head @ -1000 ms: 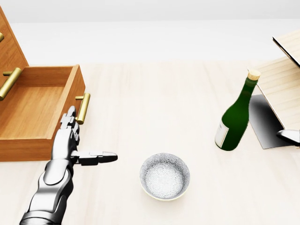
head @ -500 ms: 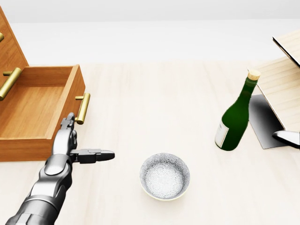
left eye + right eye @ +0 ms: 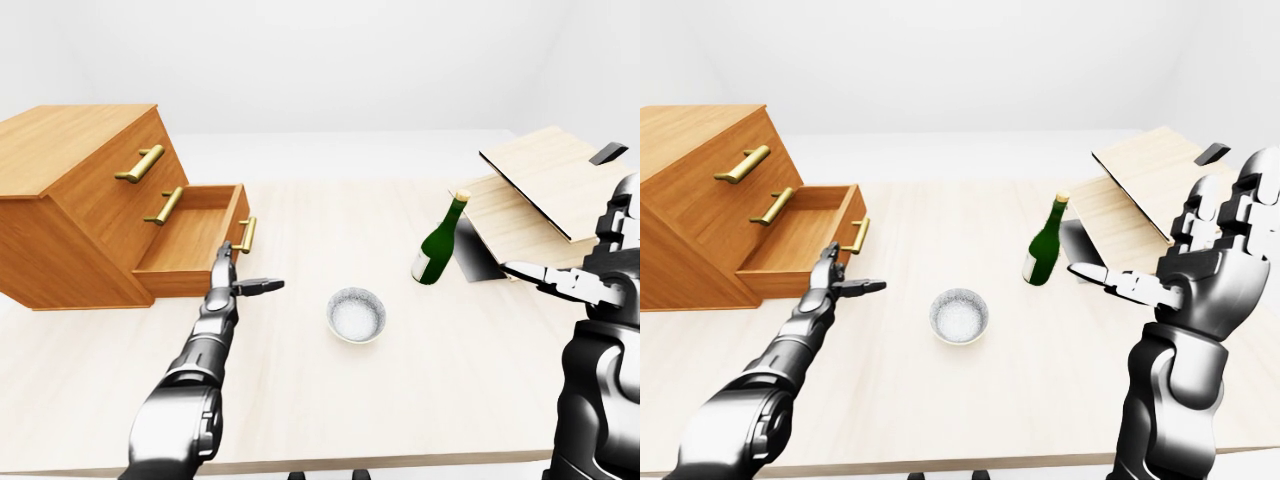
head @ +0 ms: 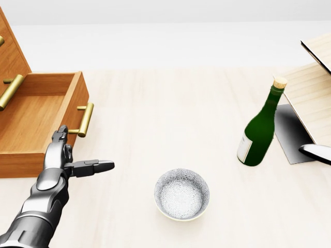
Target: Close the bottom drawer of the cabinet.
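Note:
The wooden cabinet (image 3: 70, 190) stands at the left of the table. Its bottom drawer (image 4: 31, 124) is pulled out, with a brass handle (image 4: 84, 120) on its face. My left hand (image 4: 67, 155) is open, its fingers (image 4: 58, 137) flat against the drawer's face just below the handle, thumb pointing right. My right hand (image 3: 1210, 260) is open and raised at the right of the right-eye view, far from the cabinet; only its thumb tip (image 4: 315, 152) shows in the head view.
A patterned bowl (image 4: 182, 194) sits mid-table. A green corked bottle (image 4: 260, 126) stands to its right. Slanted wooden boards (image 3: 545, 180) with a dark underside stand at the far right. Two upper drawers with brass handles (image 3: 140, 163) are closed.
The drawer has slid a short way left into the cabinet, its handle moving left. My left hand moved left and slightly down with it. The right thumb tip shifted slightly.

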